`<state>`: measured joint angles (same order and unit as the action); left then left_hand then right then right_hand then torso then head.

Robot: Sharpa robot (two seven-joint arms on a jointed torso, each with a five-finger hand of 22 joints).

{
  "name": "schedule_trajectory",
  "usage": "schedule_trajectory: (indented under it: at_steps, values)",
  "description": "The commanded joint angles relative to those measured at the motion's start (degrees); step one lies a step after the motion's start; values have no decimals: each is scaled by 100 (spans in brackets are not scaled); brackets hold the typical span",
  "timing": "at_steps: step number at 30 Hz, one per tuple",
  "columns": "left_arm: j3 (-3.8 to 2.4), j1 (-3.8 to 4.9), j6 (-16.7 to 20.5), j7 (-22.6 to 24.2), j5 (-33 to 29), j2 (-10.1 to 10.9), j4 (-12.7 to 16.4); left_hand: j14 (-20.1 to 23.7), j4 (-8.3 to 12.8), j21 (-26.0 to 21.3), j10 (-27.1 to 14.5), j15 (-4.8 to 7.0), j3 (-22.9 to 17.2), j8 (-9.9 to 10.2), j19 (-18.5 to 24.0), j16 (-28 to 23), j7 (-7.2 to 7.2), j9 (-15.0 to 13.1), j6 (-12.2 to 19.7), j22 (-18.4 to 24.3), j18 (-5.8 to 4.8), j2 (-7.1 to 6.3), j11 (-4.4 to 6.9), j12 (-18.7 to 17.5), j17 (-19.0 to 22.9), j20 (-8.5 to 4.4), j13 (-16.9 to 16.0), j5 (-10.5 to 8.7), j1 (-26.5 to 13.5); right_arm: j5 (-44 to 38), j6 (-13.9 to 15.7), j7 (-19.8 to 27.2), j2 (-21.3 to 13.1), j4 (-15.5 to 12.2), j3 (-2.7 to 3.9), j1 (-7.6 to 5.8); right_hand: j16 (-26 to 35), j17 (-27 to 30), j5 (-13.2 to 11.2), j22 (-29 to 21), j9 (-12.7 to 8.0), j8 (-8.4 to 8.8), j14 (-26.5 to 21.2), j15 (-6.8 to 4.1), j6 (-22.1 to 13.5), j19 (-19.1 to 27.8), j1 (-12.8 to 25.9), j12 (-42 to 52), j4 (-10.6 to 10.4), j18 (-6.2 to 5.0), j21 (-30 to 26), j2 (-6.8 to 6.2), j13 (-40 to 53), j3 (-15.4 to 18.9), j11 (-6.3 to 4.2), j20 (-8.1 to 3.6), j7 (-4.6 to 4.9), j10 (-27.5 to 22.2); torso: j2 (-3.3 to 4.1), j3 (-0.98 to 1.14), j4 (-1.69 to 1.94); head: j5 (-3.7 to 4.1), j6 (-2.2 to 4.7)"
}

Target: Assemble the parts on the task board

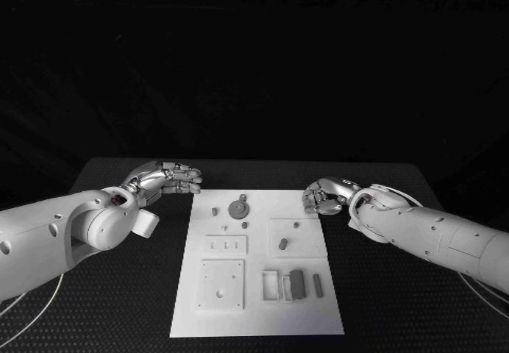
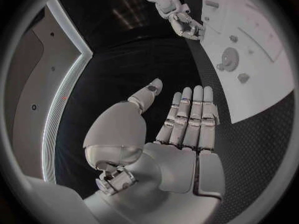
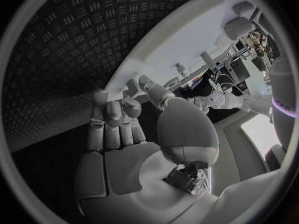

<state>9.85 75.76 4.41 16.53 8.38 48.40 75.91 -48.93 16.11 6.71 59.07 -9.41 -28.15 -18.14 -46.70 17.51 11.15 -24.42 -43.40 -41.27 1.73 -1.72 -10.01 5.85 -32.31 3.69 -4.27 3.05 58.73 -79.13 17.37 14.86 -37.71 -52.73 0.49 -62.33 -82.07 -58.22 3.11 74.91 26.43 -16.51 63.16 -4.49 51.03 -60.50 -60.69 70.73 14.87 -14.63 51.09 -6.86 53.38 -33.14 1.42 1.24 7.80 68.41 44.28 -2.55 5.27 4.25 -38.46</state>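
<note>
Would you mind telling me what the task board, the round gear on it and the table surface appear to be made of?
The task board looks like matte white plastic: flat, evenly pale, no glare. The gear seems to be dull grey plastic or metal; the toothed rim shows in the left wrist view, but the finish leaves the material open. The table looks like black textured rubber or embossed sheet, with a repeating raised dash pattern.

table (image 1: 127,309): black, textured tread | task board (image 1: 265,316): smooth matt white

The flat white rectangular task board (image 2: 249,59) is cut off by the circle's rim in the left wrist view. The small grey parts (image 1: 302,282) are mostly short cylindrical pegs.
</note>
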Motion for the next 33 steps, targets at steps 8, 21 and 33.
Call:
schedule_trajectory:
  at_steps: [8,21,33]
  values:
    - [-6,3,-97,33,-25,0,19,21,17,-37,-13,-24,9,10,21,-23,130,9,30,-8,64,19,-35,-31,-8,20,8,7,-45,-54,11,-25,-7,-10,0,8,-27,15,-9,101,6,-29,21,7,93,-8,-77,35,136,-37,25,98,-7,-19,8,-36,10,25,2,1,-5,24,-8]
    - [-6,3,-103,33,-24,-2,13,22,19,-39,-16,-25,11,11,23,-26,131,9,32,-9,64,17,-36,-34,-9,20,8,7,-44,-113,55,-38,7,0,0,19,-34,28,-8,106,63,-128,14,-43,297,21,-163,35,168,-37,32,337,-16,-28,-60,-25,-63,30,-2,4,-5,22,-17]
    - [-6,3,-107,30,-22,0,9,22,18,-40,-14,-25,11,10,22,-28,130,9,31,-10,65,20,-36,-35,-10,20,7,7,-43,-103,76,-50,22,5,0,50,-67,30,-9,113,110,-179,44,-80,407,6,-191,65,164,-37,68,466,-11,-3,-103,-30,-108,84,-1,1,1,21,-18]
